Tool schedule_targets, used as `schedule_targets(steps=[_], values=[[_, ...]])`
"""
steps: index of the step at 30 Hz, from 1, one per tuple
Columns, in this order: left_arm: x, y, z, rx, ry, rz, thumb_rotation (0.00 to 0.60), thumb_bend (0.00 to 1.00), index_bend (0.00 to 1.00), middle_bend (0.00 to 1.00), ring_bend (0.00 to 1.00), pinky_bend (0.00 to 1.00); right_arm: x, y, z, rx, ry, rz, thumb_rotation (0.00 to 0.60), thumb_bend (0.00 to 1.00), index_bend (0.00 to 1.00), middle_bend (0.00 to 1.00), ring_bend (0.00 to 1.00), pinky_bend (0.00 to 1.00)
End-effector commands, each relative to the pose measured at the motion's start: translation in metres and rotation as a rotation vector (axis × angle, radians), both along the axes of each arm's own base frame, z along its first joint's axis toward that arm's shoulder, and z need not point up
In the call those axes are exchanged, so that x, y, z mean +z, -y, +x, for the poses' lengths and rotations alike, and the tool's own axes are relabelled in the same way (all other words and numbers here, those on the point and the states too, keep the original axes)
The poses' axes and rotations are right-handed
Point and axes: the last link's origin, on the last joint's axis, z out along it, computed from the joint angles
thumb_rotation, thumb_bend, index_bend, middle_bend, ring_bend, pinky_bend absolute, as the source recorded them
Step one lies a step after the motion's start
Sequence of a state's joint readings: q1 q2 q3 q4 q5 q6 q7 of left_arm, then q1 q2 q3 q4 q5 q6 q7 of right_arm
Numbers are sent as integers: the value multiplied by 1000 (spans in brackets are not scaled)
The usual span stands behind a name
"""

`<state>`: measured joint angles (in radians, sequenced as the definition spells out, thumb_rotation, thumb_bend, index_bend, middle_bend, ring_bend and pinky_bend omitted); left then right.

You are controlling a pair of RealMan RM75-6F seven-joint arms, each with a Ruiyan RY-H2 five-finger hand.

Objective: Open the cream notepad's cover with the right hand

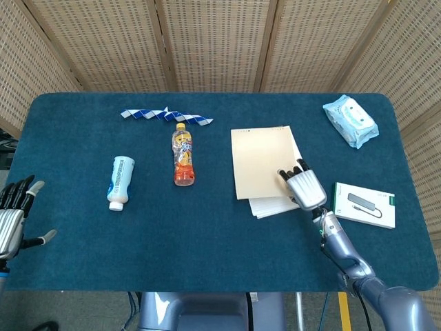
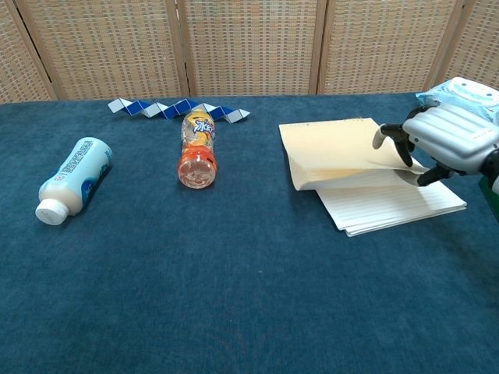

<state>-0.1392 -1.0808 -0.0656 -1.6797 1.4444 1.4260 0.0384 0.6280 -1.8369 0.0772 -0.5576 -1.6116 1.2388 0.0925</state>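
Note:
The cream notepad (image 1: 262, 162) lies right of the table's middle. Its cover (image 2: 335, 152) is lifted off the lined white pages (image 2: 390, 204) and bends up toward the back. My right hand (image 1: 305, 187) holds the cover's right edge; in the chest view this right hand (image 2: 448, 140) has its fingers curled over the top and the thumb underneath. My left hand (image 1: 12, 217) hovers at the table's near left corner with fingers spread, holding nothing.
An orange drink bottle (image 1: 182, 155) and a white bottle (image 1: 120, 181) lie left of the notepad. A blue-and-white folding toy (image 1: 165, 115) lies at the back. A wipes pack (image 1: 351, 121) sits at the back right, and a white box (image 1: 364, 205) lies right of my right hand.

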Motion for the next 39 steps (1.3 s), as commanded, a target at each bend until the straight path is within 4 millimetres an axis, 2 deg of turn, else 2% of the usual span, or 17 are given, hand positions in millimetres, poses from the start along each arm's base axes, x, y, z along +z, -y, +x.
schedule_targets(steps=[1,12,16,23,32,37,39], values=[[0,1,0,-2,0,1,600,0,0,0,0,0,7,-7,-11,19,0,44,600,504,644,621,481,230],[-1,2,1,-7,-2,-4,600,0,0,0,0,0,34,-31,-30,114,18,98,600,507,650,625,483,281],[-3,3,2,-9,-5,-7,600,0,0,0,0,0,45,-51,-33,195,14,140,600,505,652,628,483,282],[-3,4,3,-12,-5,-7,600,0,0,0,0,0,53,-93,-36,296,6,260,600,505,656,630,483,282],[-3,5,3,-16,-4,-7,600,0,0,0,0,0,61,-129,-30,378,24,350,600,506,657,630,483,287],[-3,5,3,-15,-5,-10,600,0,0,0,0,0,71,-128,-19,355,101,344,600,506,659,634,483,301],[-3,5,3,-16,-5,-10,600,0,0,0,0,0,81,-109,-8,300,191,284,600,505,663,637,483,309]])
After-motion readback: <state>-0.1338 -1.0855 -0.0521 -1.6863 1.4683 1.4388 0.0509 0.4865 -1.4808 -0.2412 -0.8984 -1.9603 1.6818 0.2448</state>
